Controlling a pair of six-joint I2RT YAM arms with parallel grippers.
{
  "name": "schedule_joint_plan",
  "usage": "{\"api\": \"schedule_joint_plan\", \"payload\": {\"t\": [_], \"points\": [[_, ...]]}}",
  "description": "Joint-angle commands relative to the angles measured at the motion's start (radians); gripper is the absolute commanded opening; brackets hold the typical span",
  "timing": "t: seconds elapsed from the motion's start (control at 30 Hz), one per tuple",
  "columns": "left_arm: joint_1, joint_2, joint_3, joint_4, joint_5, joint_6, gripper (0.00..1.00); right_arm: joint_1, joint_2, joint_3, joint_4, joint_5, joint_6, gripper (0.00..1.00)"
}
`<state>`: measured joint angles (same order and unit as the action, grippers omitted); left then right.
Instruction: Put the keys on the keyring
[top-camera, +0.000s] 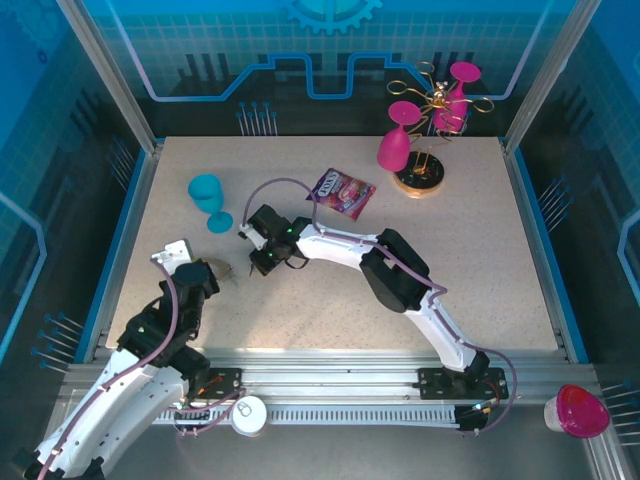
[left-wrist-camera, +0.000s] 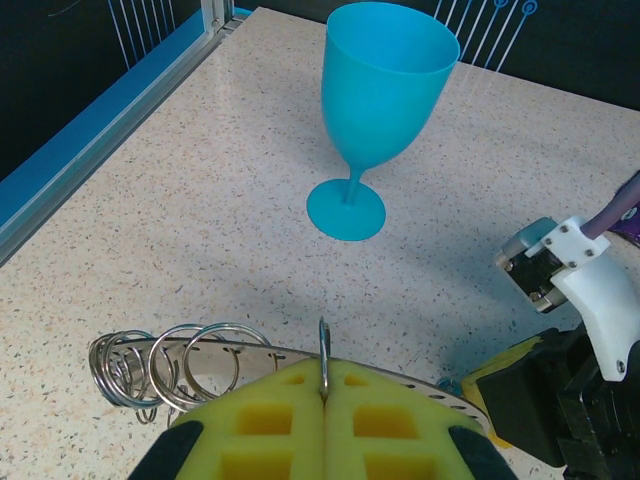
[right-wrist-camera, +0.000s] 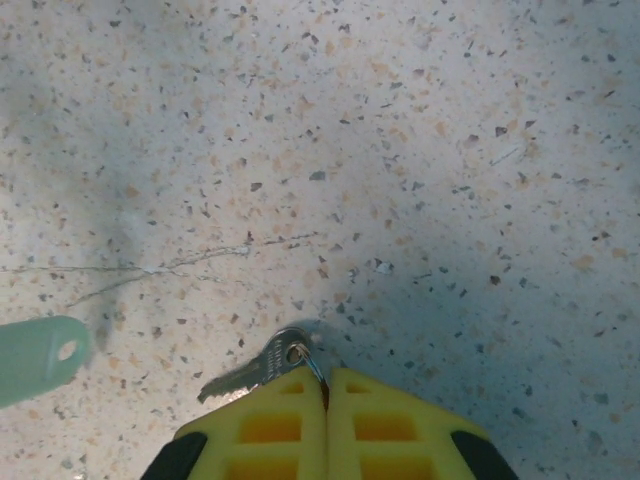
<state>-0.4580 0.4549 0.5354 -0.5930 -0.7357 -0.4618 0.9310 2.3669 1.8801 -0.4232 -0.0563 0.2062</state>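
Note:
My left gripper (left-wrist-camera: 323, 385) is shut on an upright wire loop of the keyring (left-wrist-camera: 250, 352). The keyring is a flat grey ring with small holes and several wire loops (left-wrist-camera: 165, 368) along its rim, held well above the table. My right gripper (right-wrist-camera: 327, 385) is shut on a thin wire ring threaded through the hole of a small silver key (right-wrist-camera: 255, 368), whose blade points left over the tabletop. A pale green plastic key head (right-wrist-camera: 35, 358) lies at the left edge. In the top view the two grippers (top-camera: 215, 272) (top-camera: 262, 262) are close together at centre left.
A blue goblet (top-camera: 207, 195) stands upright just beyond the left gripper. A snack packet (top-camera: 343, 192) lies behind the right arm. Pink goblets hang on a gold wire stand (top-camera: 430, 120) at the back right. A pink-lidded cup (top-camera: 577, 410) sits off the table, front right.

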Motion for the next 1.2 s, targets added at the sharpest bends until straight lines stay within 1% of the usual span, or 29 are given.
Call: {"api": "schedule_joint_plan", "payload": {"t": [0.0,0.17,0.27,0.33,0.47,0.57,0.63,0.8,0.9,0.93,1.07,1.17], "points": [[0.007,-0.012,0.003,0.038,0.001,0.031,0.0,0.003,-0.064,-0.055,-0.009,-0.018,-0.017,0.0],[0.007,-0.003,0.008,0.053,0.02,0.044,0.0,-0.01,-0.205,-0.186,0.009,-0.033,-0.05,0.0],[0.007,0.02,0.013,0.074,0.062,0.065,0.0,-0.023,-0.317,-0.315,-0.011,-0.014,-0.065,0.0],[0.006,0.041,0.014,0.101,0.117,0.088,0.0,-0.03,-0.399,-0.422,-0.03,0.011,-0.073,0.0],[0.004,0.086,-0.002,0.203,0.284,0.128,0.0,-0.047,-0.566,-0.623,-0.106,0.06,-0.067,0.0],[-0.009,0.132,-0.015,0.289,0.42,0.155,0.0,-0.057,-0.677,-0.759,-0.144,0.063,-0.024,0.0],[-0.038,0.166,-0.021,0.339,0.484,0.184,0.0,-0.065,-0.732,-0.829,-0.143,0.058,0.017,0.0],[-0.159,0.257,-0.041,0.463,0.574,0.34,0.0,-0.098,-0.774,-0.939,-0.1,0.006,0.089,0.0],[-0.174,0.302,-0.05,0.505,0.623,0.396,0.0,-0.122,-0.781,-0.962,-0.073,-0.01,0.096,0.0],[-0.175,0.314,-0.052,0.515,0.638,0.416,0.0,-0.13,-0.781,-0.964,-0.07,-0.017,0.095,0.02],[-0.177,0.354,-0.062,0.554,0.683,0.488,0.0,-0.178,-0.782,-0.973,-0.061,-0.073,0.074,0.2],[-0.176,0.358,-0.075,0.583,0.703,0.524,0.0,-0.22,-0.806,-0.982,-0.059,-0.097,0.05,0.29]]}}
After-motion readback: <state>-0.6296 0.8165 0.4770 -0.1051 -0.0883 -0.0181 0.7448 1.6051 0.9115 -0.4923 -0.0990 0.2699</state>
